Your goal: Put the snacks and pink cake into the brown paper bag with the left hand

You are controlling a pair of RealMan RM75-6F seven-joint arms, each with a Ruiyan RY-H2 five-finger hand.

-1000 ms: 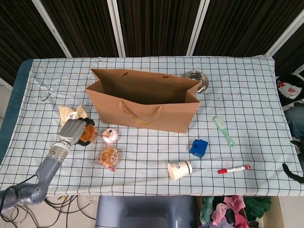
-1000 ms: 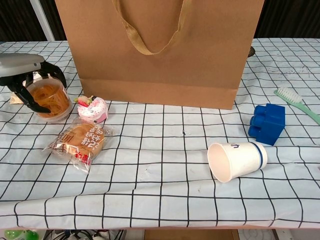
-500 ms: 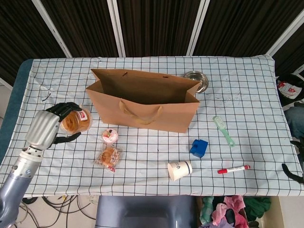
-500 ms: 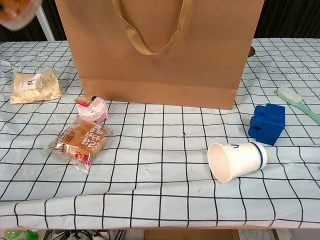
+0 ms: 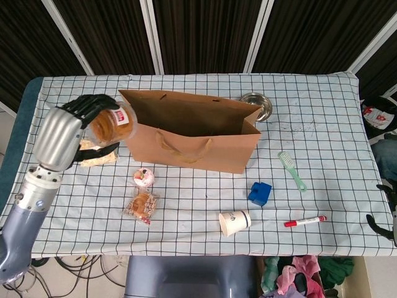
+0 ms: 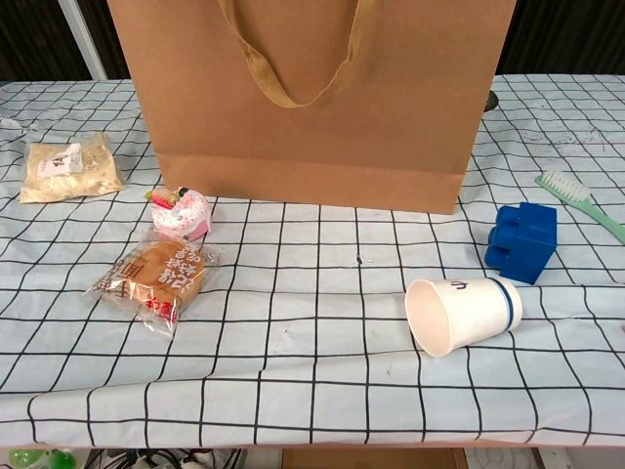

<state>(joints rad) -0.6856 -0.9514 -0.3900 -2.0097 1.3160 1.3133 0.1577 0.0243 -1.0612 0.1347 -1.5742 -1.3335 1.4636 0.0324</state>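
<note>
My left hand [image 5: 62, 135] is raised beside the left end of the brown paper bag [image 5: 189, 133], gripping a clear snack cup [image 5: 111, 124] tilted toward the bag's open top. The pink cake [image 5: 144, 177] sits on the cloth in front of the bag, with a wrapped bun snack [image 5: 141, 206] just nearer. A pale snack packet [image 5: 97, 155] lies partly under the hand. The chest view shows the bag [image 6: 312, 98], cake [image 6: 184, 213], bun [image 6: 156, 278] and packet [image 6: 68, 166], but not the left hand. Only dark fingertips of my right hand [image 5: 384, 208] show at the right edge.
A paper cup [image 5: 234, 222] lies on its side near the front edge. A blue block [image 5: 260, 193], a green brush [image 5: 291, 170] and a red marker [image 5: 304, 221] lie to the right. A metal bowl [image 5: 256, 104] stands behind the bag.
The left hand has lifted the snack cup off the cloth and carried it up and right to the bag's left rim. It has left the chest view, uncovering the pale packet.
</note>
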